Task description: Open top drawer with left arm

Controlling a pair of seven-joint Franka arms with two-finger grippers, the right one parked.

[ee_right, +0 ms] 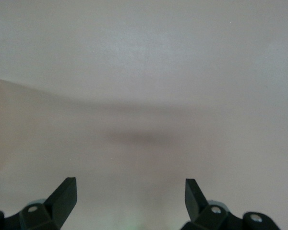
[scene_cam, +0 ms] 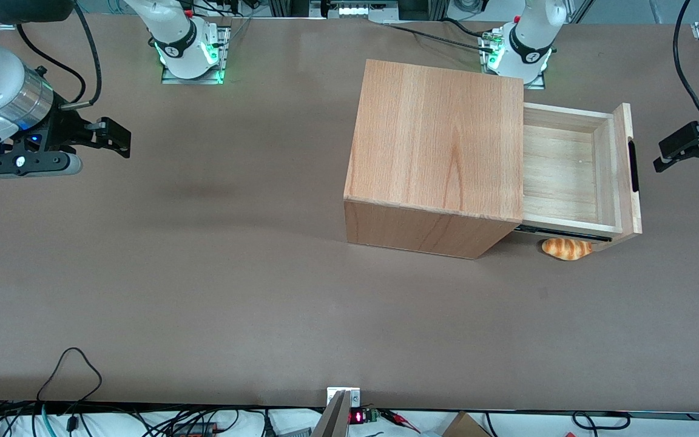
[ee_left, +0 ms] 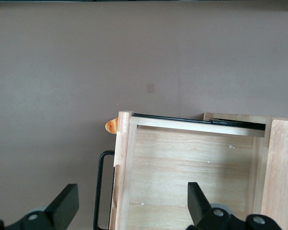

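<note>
The top drawer (scene_cam: 568, 173) stands pulled well out of the orange-toned cabinet (scene_cam: 434, 139), and its pale wood inside (ee_left: 192, 172) holds nothing. On its front panel (scene_cam: 625, 170) the long black bar handle (scene_cam: 633, 165) faces the working arm's end of the table. My left gripper (scene_cam: 660, 156) hangs open in front of the panel, a short gap from the handle and touching nothing. In the left wrist view the gripper (ee_left: 131, 189) straddles the panel and handle (ee_left: 100, 189) from above. One finger (ee_left: 65, 201) is over the table, the other (ee_left: 198, 201) over the drawer's inside.
A small golden bread roll (scene_cam: 567, 248) lies on the table beside the open drawer, nearer to the front camera, partly under the black slide rail (scene_cam: 562, 233). In the left wrist view only the roll's (ee_left: 111, 126) tip shows past the panel's corner.
</note>
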